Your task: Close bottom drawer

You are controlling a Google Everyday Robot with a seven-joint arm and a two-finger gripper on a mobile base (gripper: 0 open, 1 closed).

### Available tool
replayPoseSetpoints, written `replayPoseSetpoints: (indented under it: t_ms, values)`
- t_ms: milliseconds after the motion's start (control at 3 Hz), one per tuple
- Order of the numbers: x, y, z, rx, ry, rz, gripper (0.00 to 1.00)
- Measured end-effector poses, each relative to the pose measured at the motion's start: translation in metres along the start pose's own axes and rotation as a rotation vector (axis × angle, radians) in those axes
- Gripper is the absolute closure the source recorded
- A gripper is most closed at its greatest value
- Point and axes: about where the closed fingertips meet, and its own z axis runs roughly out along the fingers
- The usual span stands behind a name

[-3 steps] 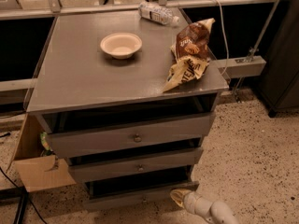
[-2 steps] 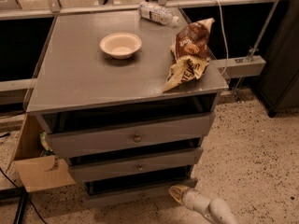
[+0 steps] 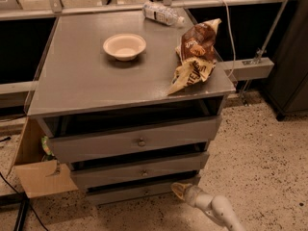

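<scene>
Gripper (image 3: 179,190) sits low at the cabinet's (image 3: 86,76) front right, its tip at the right end of the bottom drawer (image 3: 134,193); contact and grip state cannot be told. The drawer stands slightly out, a dark gap above its front edge. Middle drawer (image 3: 139,170) and top drawer (image 3: 137,139) project further. Bare floor (image 3: 262,153) lies to the right. A cardboard box (image 3: 41,179) abuts the left side. A chip bag (image 3: 195,57) overhangs the top's right edge.

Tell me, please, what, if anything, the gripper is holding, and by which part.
Nothing appears held: the gripper sits low by the right end of the front of the bottom drawer, with no object in it.
</scene>
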Motion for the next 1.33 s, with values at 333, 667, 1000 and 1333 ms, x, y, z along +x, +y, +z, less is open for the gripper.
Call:
replayPoseSetpoints:
  t_ms: [333, 667, 1000, 1333]
  values:
    - [0.001, -0.007, 0.010, 0.013, -0.006, -0.009, 1.00]
    - [0.001, -0.006, 0.009, 0.013, -0.006, -0.009, 1.00]
    - [-0.003, -0.001, 0.001, -0.020, -0.002, 0.035, 1.00]
    - [-0.014, 0.018, -0.030, -0.116, 0.014, 0.134, 1.00]
